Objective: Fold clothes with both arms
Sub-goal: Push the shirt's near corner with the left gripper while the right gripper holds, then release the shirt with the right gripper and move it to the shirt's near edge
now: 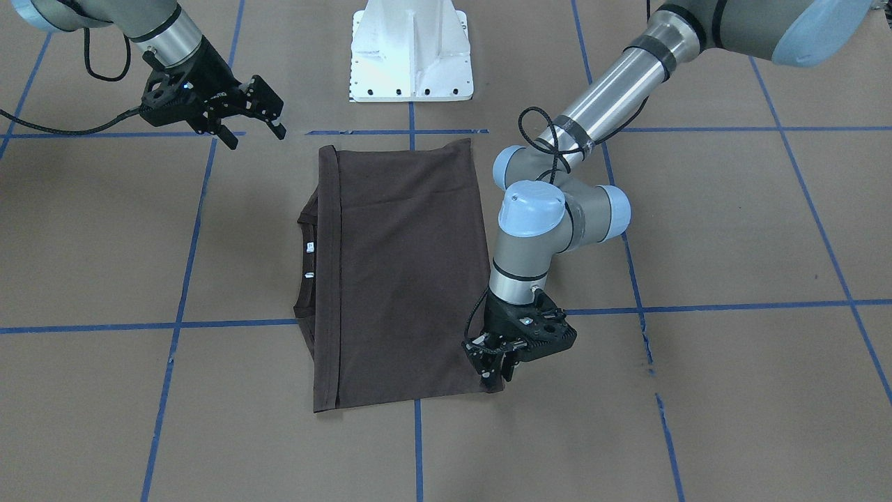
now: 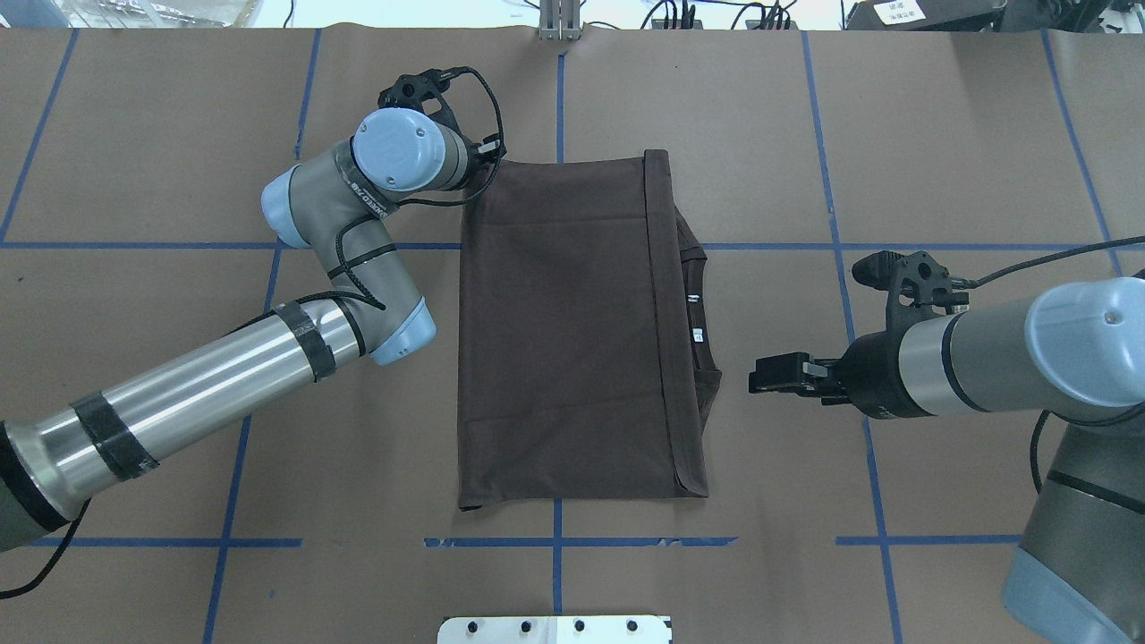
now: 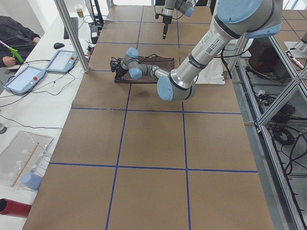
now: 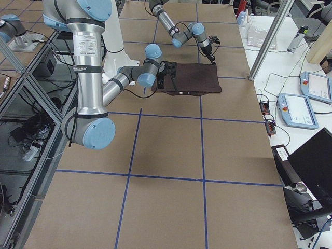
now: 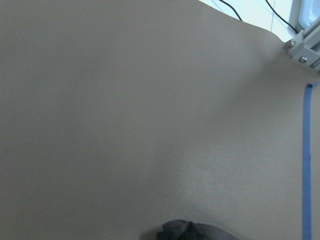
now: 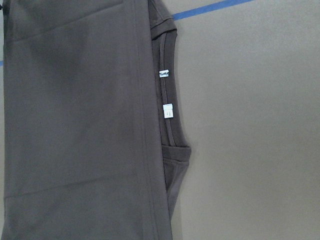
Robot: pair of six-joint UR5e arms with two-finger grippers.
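Dark brown short-sleeved T-shirt (image 2: 564, 331) lies folded to a rectangle near the middle of the brown-papered, blue-taped table (image 2: 939, 134), its ribbed collar (image 6: 171, 140) showing on the side toward the table's right end. For this fold, you should lift the shirt's left corner on the operators' side only once the other arm has a matching corner, then carry both level so the edge runs straight. Black left gripper (image 1: 493, 376) sits on that corner, fingers starting to open and letting go of the cloth; black right gripper (image 1: 254, 132) hovers clear of the shirt on its collar side, fingers spread, holding nothing.
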